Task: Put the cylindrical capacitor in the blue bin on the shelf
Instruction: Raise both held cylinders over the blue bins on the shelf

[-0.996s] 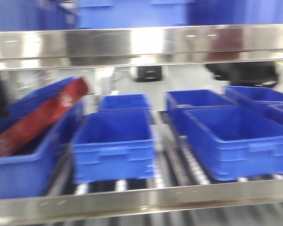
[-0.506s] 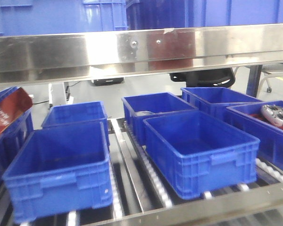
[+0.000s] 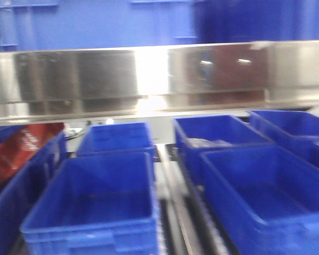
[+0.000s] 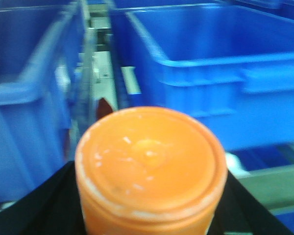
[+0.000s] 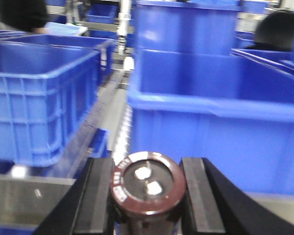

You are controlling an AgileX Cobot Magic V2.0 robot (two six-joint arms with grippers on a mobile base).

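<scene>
Though the capacitor has not yet reached a bin, the robot is right up against the shelf [image 3: 74, 79], whose broad steel rail runs across above a tier of open blue bins [image 3: 95, 196]. Seen from the right gripper [image 5: 147, 164], the near bin [image 5: 220, 122] fills the space straight ahead and a little to the right. Its rim shows above the fingertips in the wrist view. A left bin [image 5: 39, 98] sits ahead on the other side, with a roller track [image 5: 105, 112] running away between the two.

The right gripper's two black fingers [image 5: 100, 196] press against the sides of the capacitor [image 5: 147, 183], a dark brown-red can held upright with its two terminals facing up. So the task's thing is in that grasp, outside the near bin and just short of its front wall.

The left gripper [image 4: 152, 208] carries an orange cylinder [image 4: 149, 156]. Black parts flank it on both sides and it looks clamped, though the contact itself is hidden under the cap. More blue bins lie ahead of it.

By my reckoning the pick is done and the approach is nearly so. What is left is to raise the capacitor over the rim ahead, carry it in above the bin floor, let go and draw the arm back out.
</scene>
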